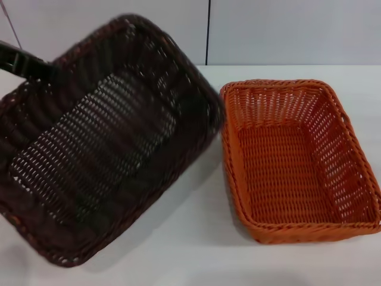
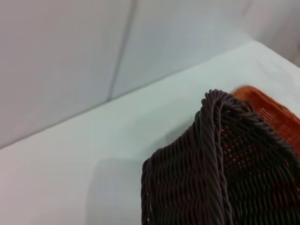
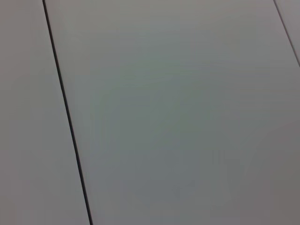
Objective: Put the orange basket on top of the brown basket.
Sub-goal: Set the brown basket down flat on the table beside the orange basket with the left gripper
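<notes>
White, smooth surface across the foreground of the head view, meeting a pale wall behind; wall panelled, with one dark vertical seam in the head view. Same white surface and grey-white panelled wall in the left wrist view. Right wrist view filled only by pale panels with thin dark seams.

Count: two baskets, one of each colour. One brown basket, one orange basket.

Brown basket on the robot's left, large in the head view, tilted and turned at an angle, its far left rim raised, open side up. Blurred. Near corner of its braided rim close in the left wrist view, orange weave just behind it there.

Orange basket flat on the surface at the right, upright, open side up, just beside the brown one; brown rim overlapping or touching the orange basket's left rim, cannot tell which. Orange not on top of brown.

Dark left arm entering from the left edge, reaching the brown basket's far left rim. Left pincer clamped on the rim, nearly closed. Right pincer not visible in any view.
</notes>
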You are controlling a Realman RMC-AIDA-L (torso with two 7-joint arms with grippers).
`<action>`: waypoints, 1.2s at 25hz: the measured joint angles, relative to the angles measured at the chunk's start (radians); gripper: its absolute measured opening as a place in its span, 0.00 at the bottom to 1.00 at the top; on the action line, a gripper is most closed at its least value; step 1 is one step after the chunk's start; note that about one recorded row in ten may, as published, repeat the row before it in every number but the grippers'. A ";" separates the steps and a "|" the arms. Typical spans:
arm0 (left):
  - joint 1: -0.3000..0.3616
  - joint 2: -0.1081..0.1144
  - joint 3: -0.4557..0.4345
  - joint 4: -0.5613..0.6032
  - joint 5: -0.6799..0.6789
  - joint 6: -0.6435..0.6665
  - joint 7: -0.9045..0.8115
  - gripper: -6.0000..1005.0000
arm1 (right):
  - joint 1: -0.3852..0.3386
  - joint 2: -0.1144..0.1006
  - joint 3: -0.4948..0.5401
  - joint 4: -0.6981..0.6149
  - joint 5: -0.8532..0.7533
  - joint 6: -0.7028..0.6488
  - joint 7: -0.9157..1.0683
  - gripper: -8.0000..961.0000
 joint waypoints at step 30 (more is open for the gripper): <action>-0.217 -0.179 0.127 0.398 0.055 0.219 0.287 0.25 | -0.017 0.012 -0.007 0.013 0.000 -0.002 0.000 0.68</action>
